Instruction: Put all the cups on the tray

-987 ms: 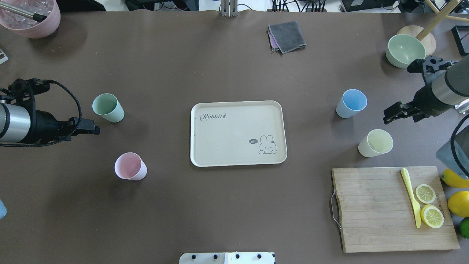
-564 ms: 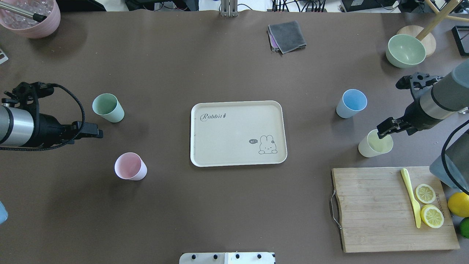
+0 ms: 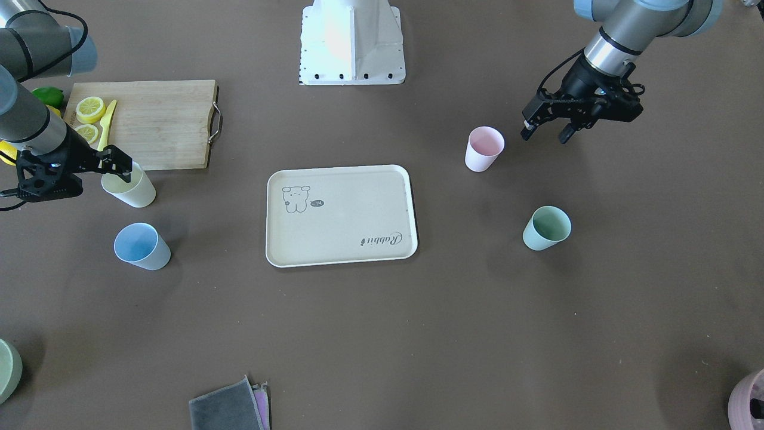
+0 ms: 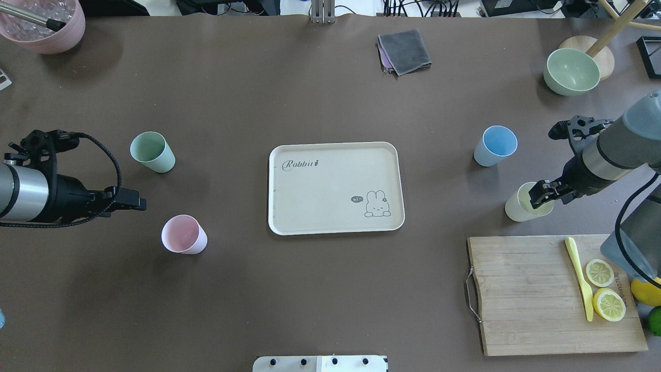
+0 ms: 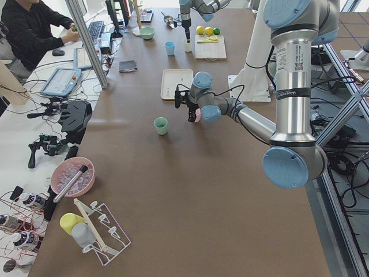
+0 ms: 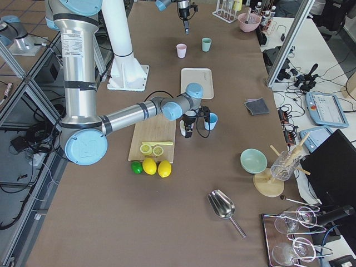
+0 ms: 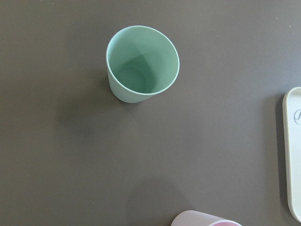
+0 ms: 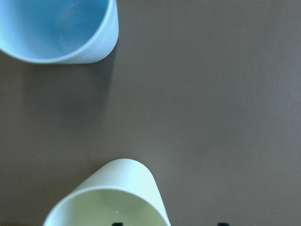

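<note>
We see the right claw [image 4: 538, 196] spread wide at the yellow cup [image 4: 518, 210], one finger inside the rim and one outside, not closed on it. The left claw [image 3: 544, 137] is also wide, above the tabletop [image 4: 330, 299] just beside the pink cup [image 3: 484, 148], not touching. The blue cup [image 4: 494, 145] is near the yellow one, the green cup [image 4: 152, 151] beyond the pink. We find all four upright on the tabletop, off the tray [image 4: 335, 147] in the middle.
</note>
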You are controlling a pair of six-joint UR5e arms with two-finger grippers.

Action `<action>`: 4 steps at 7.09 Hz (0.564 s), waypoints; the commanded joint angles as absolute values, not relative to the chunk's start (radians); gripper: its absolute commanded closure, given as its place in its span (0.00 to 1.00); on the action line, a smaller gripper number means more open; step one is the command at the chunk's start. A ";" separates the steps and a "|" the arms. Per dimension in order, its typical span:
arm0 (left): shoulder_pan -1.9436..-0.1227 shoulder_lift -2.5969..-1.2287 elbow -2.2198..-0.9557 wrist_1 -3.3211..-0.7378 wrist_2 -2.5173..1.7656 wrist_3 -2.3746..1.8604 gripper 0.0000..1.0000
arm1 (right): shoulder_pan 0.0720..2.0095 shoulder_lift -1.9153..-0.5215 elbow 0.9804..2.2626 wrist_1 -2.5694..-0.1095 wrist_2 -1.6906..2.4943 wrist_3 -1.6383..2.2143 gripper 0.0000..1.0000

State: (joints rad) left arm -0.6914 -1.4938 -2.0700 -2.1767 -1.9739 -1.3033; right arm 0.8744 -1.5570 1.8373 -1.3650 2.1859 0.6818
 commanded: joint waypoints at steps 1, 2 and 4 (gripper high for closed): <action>-0.669 -1.493 -2.086 -2.177 -1.973 -1.304 0.19 | 0.873 -1.549 1.835 -1.362 2.184 0.686 1.00; -0.652 -1.493 -2.083 -2.177 -1.973 -1.305 0.17 | 0.873 -1.542 1.836 -1.362 2.189 0.699 1.00; -0.574 -1.500 -2.083 -2.177 -1.886 -1.350 0.17 | 0.885 -1.500 1.848 -1.364 2.212 0.730 1.00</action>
State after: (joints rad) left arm -0.6209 -1.4942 -2.0837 -2.1767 -1.9331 -1.3248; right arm 0.8764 -1.5212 1.8424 -1.3625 2.1973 0.7169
